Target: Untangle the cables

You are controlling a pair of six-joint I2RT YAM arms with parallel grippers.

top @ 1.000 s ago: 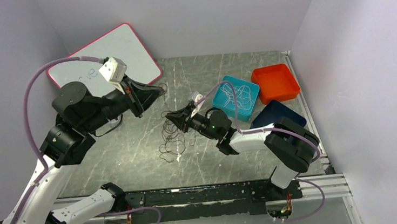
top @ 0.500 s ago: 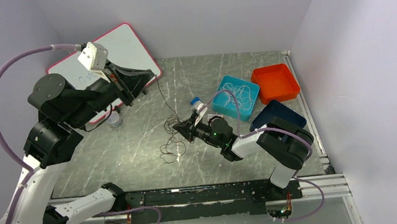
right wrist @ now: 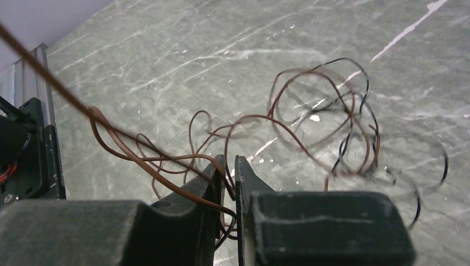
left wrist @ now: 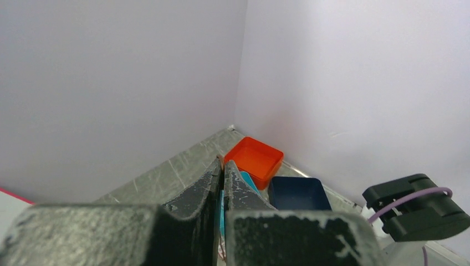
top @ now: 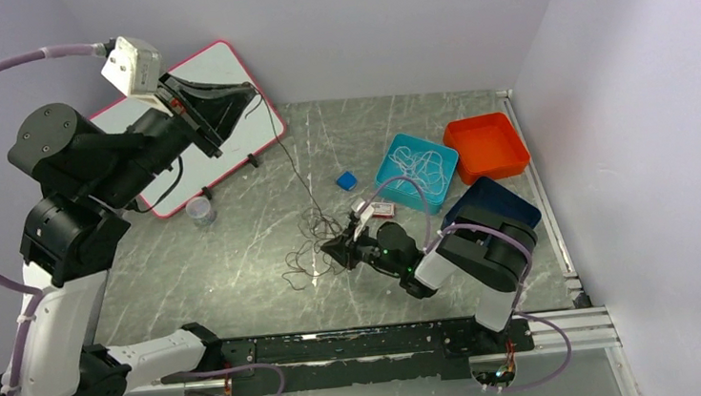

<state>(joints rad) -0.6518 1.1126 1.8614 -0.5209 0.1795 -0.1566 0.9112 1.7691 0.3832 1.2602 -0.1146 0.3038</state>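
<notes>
Right pincer (right wrist: 229,166) is pinching brown strands of the cables (top: 308,248) low on the bench (top: 237,256), its forearm lying nearly flat; left pincer (left wrist: 223,166), pressed shut, is holding one taut strand high above the whiteboard (top: 237,143), while bare bench is stretching leftward and the teal bin (top: 385,166) is sitting close right

Top external: high at near edge, looking down on whole worktop (top: 238,265). Left wrist: raised, facing far corner; shares orange tray (left wrist: 255,159) with top. Right wrist: close over cables (right wrist: 346,111), shared likewise.
</notes>
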